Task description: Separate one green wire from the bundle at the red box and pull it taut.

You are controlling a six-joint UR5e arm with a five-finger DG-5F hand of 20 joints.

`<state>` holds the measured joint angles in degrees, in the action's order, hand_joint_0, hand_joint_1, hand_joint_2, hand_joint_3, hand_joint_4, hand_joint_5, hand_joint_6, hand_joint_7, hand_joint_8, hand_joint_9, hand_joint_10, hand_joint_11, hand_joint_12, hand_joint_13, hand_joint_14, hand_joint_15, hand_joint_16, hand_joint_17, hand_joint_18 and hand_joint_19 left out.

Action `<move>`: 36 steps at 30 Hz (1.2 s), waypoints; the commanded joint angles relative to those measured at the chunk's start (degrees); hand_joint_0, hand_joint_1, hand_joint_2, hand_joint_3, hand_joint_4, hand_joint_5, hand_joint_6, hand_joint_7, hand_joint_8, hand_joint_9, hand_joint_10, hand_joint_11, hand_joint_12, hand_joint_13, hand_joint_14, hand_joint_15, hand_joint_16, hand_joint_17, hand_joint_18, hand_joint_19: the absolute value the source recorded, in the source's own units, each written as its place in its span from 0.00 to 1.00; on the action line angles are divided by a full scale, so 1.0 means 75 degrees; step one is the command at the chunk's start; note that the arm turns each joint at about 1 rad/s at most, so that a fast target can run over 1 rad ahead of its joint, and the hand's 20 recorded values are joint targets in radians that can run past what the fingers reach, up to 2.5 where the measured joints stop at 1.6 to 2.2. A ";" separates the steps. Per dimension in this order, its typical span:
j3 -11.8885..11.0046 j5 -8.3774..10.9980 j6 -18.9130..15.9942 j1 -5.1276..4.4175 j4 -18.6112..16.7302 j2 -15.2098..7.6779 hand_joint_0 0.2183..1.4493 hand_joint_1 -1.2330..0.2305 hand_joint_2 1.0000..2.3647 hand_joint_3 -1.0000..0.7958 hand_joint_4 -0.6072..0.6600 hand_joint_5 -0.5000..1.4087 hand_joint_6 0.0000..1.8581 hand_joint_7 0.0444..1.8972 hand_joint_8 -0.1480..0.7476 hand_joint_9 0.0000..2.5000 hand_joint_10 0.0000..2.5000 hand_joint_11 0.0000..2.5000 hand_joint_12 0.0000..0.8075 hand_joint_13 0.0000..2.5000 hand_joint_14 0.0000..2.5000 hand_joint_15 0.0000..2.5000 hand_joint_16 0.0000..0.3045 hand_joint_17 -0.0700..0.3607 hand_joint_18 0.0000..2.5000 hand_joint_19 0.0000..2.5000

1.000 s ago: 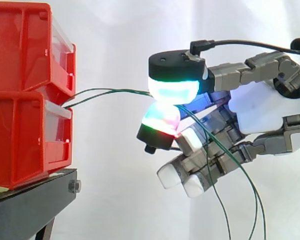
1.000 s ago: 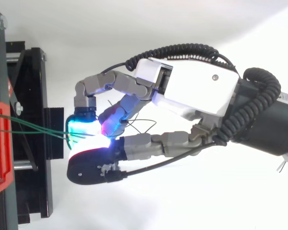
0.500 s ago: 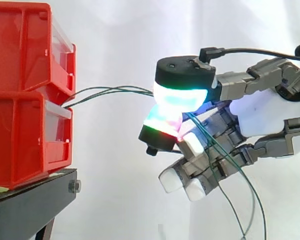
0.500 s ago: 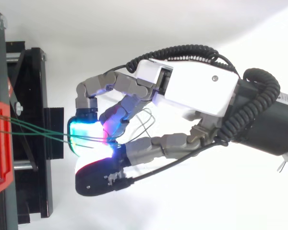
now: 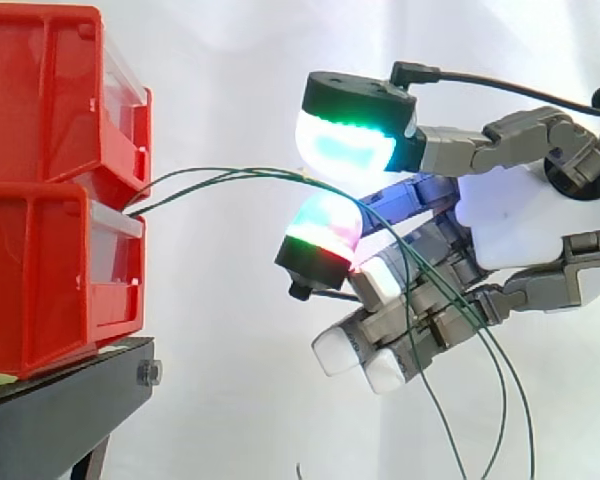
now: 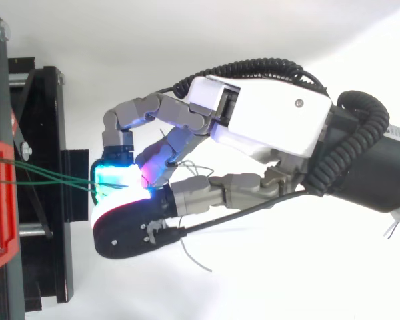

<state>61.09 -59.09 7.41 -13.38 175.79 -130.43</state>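
From the side, we see the hand's [image 5: 525,225] pads [image 5: 345,145] have parted since a moment ago, so the green wires [image 5: 250,173] from the red box [image 5: 40,270] run slack through the gap, ungripped. From above, they [image 6: 53,175] still reach the glowing tips together. We judge none separated yet.

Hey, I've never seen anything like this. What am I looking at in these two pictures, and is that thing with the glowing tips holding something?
This is a robot arm ending in a mechanical hand; the glowing pads are its own fingertips. One picture is taken from the side, level with the work; the other looks down from above. At the left, two stacked red bins sit on a black stand. Thin green wires come out where the bins meet, pass through the gap between two pads and hang down across the curled fingers. Those two pads stand apart, so nothing looks pinched.
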 commanded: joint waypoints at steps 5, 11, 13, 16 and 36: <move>0.0000 0.0003 0.0009 0.0003 -0.0130 0.0001 0.32 0.50 0.00 0.31 0.67 0.17 0.43 0.75 0.61 0.41 0.01 0.29 0.51 0.34 0.01 0.17 0.19 0.46 0.30 0.21; 0.0000 0.0015 -0.0003 0.0003 -0.0200 0.0001 0.31 0.45 0.01 0.45 0.66 0.16 0.44 0.73 0.61 0.40 0.01 0.30 0.50 0.33 0.01 0.17 0.19 0.46 0.30 0.21; 0.0000 0.0015 -0.0003 0.0003 -0.0223 0.0001 0.32 0.38 0.02 0.48 0.66 0.15 0.45 0.72 0.60 0.38 0.01 0.30 0.51 0.33 0.01 0.17 0.19 0.47 0.30 0.21; 0.0000 0.0015 0.0009 0.0003 -0.0223 0.0001 0.34 0.35 0.02 0.47 0.65 0.15 0.45 0.71 0.59 0.37 0.01 0.29 0.51 0.33 0.01 0.17 0.19 0.47 0.30 0.21; 0.0012 0.0015 0.0009 0.0015 -0.0212 0.0001 0.44 0.29 0.00 0.28 0.59 0.15 0.47 0.66 0.53 0.37 0.01 0.31 0.46 0.34 0.01 0.17 0.18 0.45 0.31 0.19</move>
<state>61.11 -59.04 7.44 -13.31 174.28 -130.44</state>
